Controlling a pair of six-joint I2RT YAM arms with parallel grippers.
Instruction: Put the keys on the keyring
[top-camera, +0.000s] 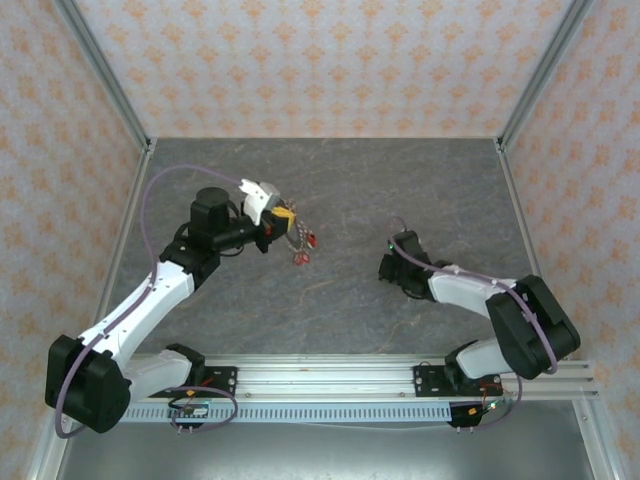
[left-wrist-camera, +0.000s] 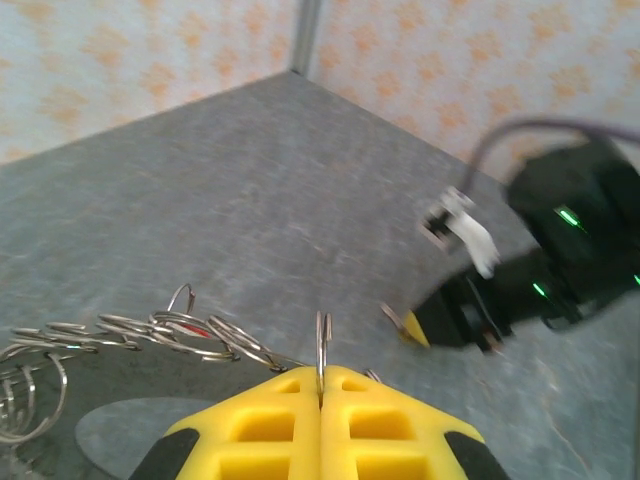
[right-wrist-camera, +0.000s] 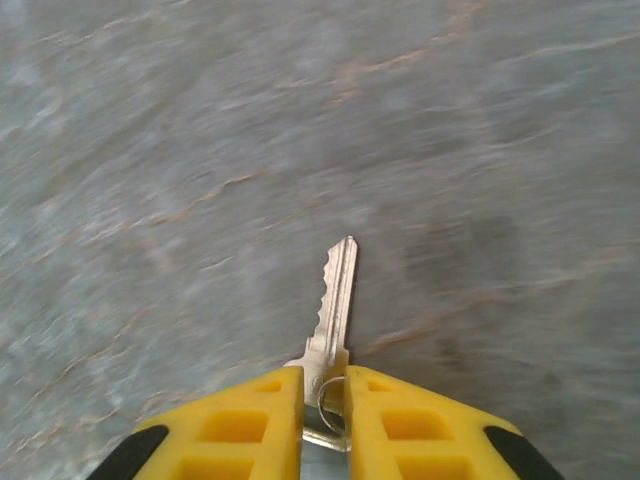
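With right claw (right-wrist-camera: 322, 388) slightly open, holds a key (right-wrist-camera: 335, 300) by its head over the bench (right-wrist-camera: 150, 150), blade pointing straight ahead, lengthwise in line with the claw. Pinches the keyring (left-wrist-camera: 322, 345) edge-on in the shut left claw (left-wrist-camera: 321, 378) (spare rings (left-wrist-camera: 150, 330) trailing left). Seems light, stiff, slippery; best gripped at the flat head.

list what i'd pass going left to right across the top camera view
left arm → left claw → bunch of keyrings → right claw → right arm
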